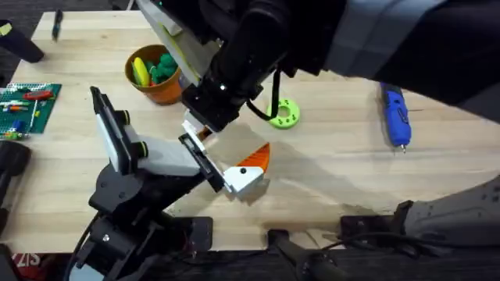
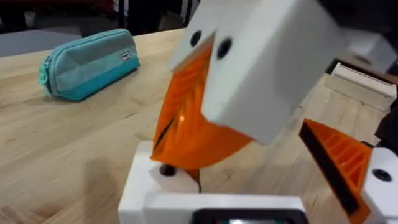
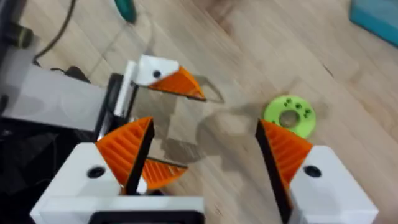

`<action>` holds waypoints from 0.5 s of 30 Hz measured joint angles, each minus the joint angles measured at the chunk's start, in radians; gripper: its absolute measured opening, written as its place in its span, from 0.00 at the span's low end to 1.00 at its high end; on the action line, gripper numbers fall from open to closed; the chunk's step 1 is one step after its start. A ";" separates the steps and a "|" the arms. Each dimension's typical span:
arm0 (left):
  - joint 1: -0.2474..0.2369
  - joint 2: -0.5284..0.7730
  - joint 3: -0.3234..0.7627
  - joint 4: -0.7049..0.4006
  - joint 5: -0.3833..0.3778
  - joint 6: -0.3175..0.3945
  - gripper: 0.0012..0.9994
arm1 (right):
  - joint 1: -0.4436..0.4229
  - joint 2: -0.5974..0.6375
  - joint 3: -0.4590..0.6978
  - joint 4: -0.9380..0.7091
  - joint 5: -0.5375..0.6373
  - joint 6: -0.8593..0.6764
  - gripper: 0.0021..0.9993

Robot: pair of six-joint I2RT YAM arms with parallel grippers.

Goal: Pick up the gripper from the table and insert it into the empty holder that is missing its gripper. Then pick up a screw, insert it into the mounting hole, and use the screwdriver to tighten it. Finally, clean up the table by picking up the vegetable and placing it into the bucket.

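The holder [image 1: 144, 152], a white body with black studs and a black rail [image 1: 201, 162], tops the black arm at lower left. A white block with an orange wedge [image 1: 248, 170] sits at the rail's near end. At the far end the gripper [image 1: 200, 131] lies right under my right gripper [image 1: 209, 117], which is open with its fingers wide apart [image 3: 205, 134]. My left gripper [image 2: 249, 168] is open, with a big white-and-orange piece [image 2: 205, 118] close between its fingers. The blue screwdriver [image 1: 396, 117] lies at the right. The orange bucket [image 1: 166, 92] holds yellow and green vegetables. The screw is out of view.
A lime-green ring [image 1: 283, 113] lies just right of the right gripper. A green parts board [image 1: 27, 105] is at the left edge and a teal pouch [image 2: 90, 62] lies farther off. Bare wood stretches between the ring and the screwdriver.
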 joint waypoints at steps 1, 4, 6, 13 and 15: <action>0.000 0.000 0.000 0.000 0.000 0.000 0.98 | 0.000 0.000 0.000 0.000 0.000 0.000 0.02; 0.000 0.000 0.000 0.000 -0.004 0.000 0.98 | 0.000 0.001 0.000 -0.003 0.000 0.003 0.10; 0.000 0.000 0.000 0.000 -0.006 0.000 0.98 | 0.000 0.002 0.000 -0.002 0.000 0.004 0.15; 0.000 -0.001 0.000 0.002 -0.006 0.004 0.98 | -0.009 0.000 0.000 -0.002 0.013 0.002 0.62; 0.000 -0.002 0.000 0.002 -0.006 0.008 0.98 | -0.025 -0.009 0.000 -0.005 0.021 0.005 0.86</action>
